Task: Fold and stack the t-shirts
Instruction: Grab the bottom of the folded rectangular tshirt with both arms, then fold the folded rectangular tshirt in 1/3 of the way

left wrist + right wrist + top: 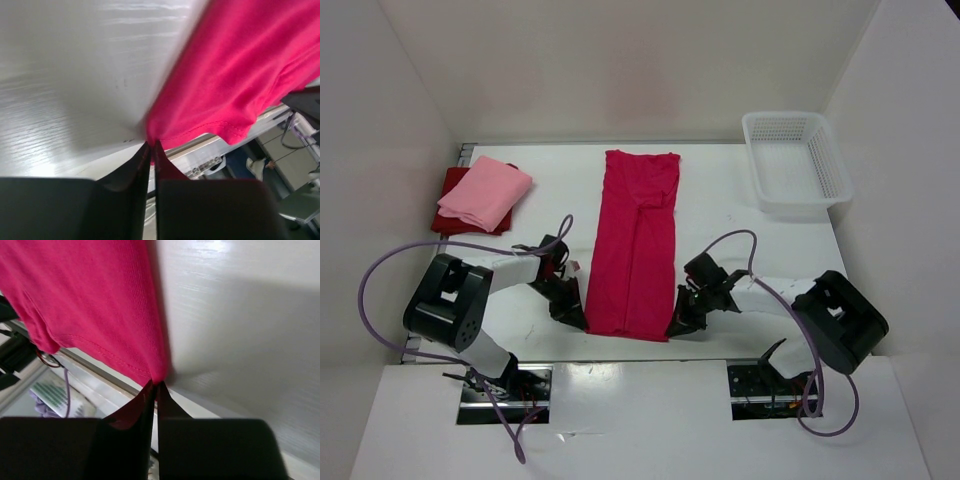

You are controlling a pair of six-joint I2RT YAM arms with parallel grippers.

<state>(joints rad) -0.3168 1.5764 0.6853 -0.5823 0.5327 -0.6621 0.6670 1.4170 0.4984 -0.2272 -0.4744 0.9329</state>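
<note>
**A:** What lies at the left of the desk (730,205)?

**B:** A dark red t-shirt (442,215), folded, near the far left corner. A light pink t-shirt (485,192), also folded, sits on top of it and covers most of it, so the red shows only along the left and near edges.

**A:** And the left claw (578,318)?

**B:** It is low on the desk at the near left corner of the magenta t-shirt (635,245). In its wrist view the two fingers (135,170) are pressed together, with the hem corner pinched between their tips. The cloth fans out up and to the right from that pinch.

**A:** How does that shirt lie?

**B:** Flat in the middle of the desk, as a long narrow strip running from the near edge towards the far wall. A lengthwise crease runs down it.

**A:** The right claw (675,327)?

**B:** It mirrors the left one, at the near right corner of the same shirt. Its fingertips (145,405) are closed on the hem there, and bare desk shows just to the right of them.

**A:** Anything further right?

**B:** A white mesh basket (830,170) stands at the far right corner, well apart from the shirts and both arms.
</note>
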